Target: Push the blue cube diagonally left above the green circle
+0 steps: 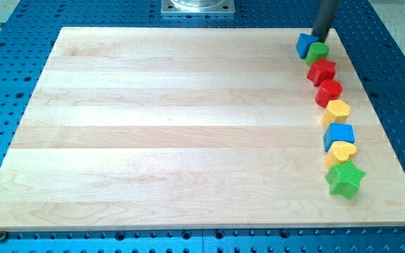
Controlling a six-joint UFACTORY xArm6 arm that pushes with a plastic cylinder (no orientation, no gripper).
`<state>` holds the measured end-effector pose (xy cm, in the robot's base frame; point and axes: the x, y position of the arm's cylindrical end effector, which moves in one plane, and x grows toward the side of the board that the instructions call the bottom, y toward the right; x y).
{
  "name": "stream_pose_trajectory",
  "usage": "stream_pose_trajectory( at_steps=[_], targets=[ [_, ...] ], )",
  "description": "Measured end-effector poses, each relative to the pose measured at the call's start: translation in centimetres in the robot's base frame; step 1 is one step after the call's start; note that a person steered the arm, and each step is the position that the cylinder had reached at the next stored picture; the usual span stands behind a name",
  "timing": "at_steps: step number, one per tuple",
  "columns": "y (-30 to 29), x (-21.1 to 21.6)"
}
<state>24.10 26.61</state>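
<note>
At the far right of the wooden surface [188,105], the blue triangle [304,45] is seen touching the green circle [318,51] on its left. My tip [320,37] rests just behind both. No claw is fitted. A short, gentle push is advised, so the circle is not dragged.
</note>
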Motion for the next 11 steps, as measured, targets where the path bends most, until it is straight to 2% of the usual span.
stream_pose_trajectory(
  at_steps=[1, 2, 3, 5, 6, 7, 9, 10, 11],
  targets=[
    [0.0, 2.7],
    [-6.9, 2.6],
    [-10.3, 2.7],
    [-9.9, 2.8],
    [-7.0, 2.7],
    [-6.2, 0.3],
    [-9.1, -0.2],
    [-6.8, -1.1],
    [-12.5, -0.9]
  ],
)
